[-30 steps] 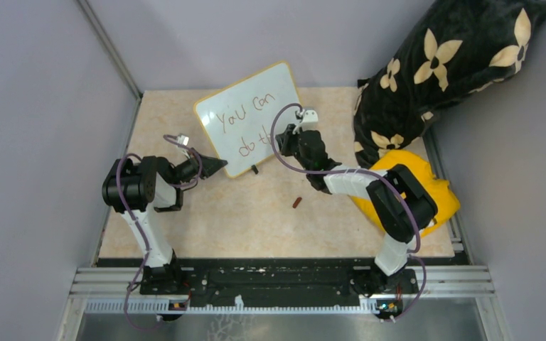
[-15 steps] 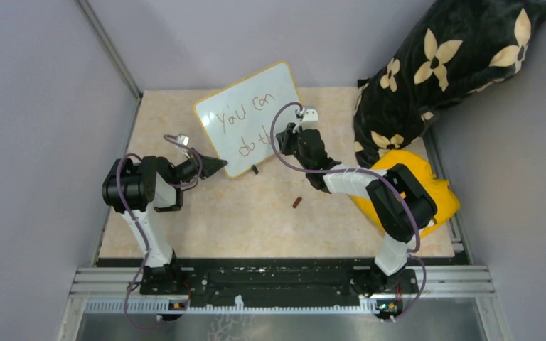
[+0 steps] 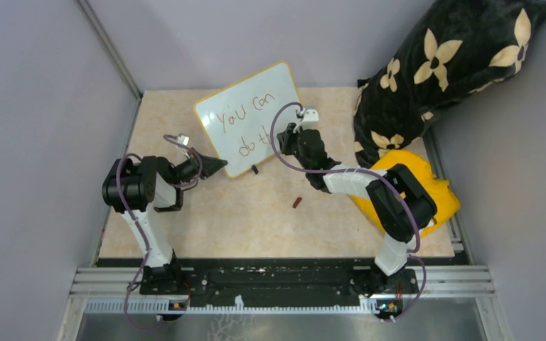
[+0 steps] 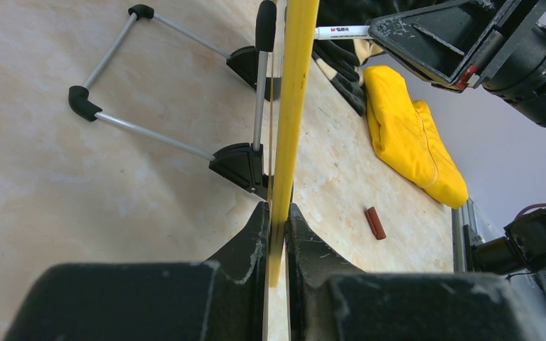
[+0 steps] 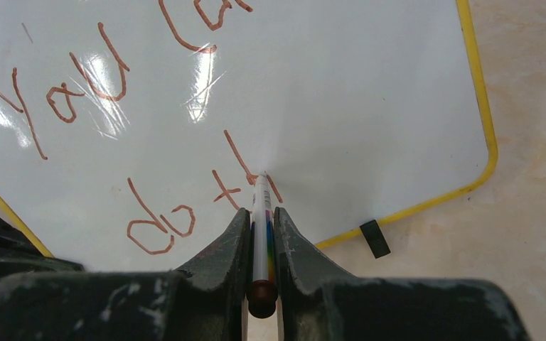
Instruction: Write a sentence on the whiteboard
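You can see a tan table top (image 3: 256, 227) with a stone pattern. Plain gray walls (image 3: 35, 99) stand at its left, far and right sides. At the far right, a big black pillow (image 3: 455, 71) with cream flowers leans up into the corner. A yellow cloth (image 4: 409, 138) lies in a soft heap at the right edge of the table, right up against the near side of the pillow. A small brown piece (image 3: 297, 202), shaped like a pen cap, lies flat by itself near the middle, left of the cloth.
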You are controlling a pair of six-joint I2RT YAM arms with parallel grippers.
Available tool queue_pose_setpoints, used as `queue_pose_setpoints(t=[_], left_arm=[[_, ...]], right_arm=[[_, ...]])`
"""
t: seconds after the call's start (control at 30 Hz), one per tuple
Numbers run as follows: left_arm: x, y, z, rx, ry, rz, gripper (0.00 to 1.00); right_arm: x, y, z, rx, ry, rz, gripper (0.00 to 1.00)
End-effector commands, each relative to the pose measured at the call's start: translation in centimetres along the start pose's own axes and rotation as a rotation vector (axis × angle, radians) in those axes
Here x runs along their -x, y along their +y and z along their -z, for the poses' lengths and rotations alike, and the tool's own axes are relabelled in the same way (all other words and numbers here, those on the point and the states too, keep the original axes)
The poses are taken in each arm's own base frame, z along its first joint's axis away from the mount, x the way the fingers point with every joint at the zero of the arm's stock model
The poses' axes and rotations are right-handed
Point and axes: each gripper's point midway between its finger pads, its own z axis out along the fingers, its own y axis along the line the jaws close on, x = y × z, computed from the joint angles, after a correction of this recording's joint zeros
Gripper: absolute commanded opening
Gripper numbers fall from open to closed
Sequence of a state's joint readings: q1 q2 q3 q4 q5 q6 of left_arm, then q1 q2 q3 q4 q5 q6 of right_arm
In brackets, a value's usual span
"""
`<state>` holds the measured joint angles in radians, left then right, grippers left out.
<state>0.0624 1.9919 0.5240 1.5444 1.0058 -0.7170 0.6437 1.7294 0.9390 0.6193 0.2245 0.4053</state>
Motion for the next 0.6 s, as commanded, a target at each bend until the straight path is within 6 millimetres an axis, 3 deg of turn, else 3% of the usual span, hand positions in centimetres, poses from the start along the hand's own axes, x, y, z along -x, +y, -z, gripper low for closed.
queue_pose_setpoints(t=[0.0, 0.3, 0.57], left_arm=[[0.1, -0.6, -0.3, -0.036, 0.006, -0.016, 0.0], [0.1, -0.6, -0.3, -0.035, 0.005, -0.015, 0.0], [0.1, -0.6, -0.3, -0.035, 0.005, -0.015, 0.0]], right_arm=[[1.7, -0.5, -0.2, -0.027, -0.043, -0.009, 0.0], [2.9, 0.0, 0.6, -0.005, -0.071, -0.018, 0.0], [5.2, 1.0, 1.5, 0.033, -0.124, -0.034, 0.0]])
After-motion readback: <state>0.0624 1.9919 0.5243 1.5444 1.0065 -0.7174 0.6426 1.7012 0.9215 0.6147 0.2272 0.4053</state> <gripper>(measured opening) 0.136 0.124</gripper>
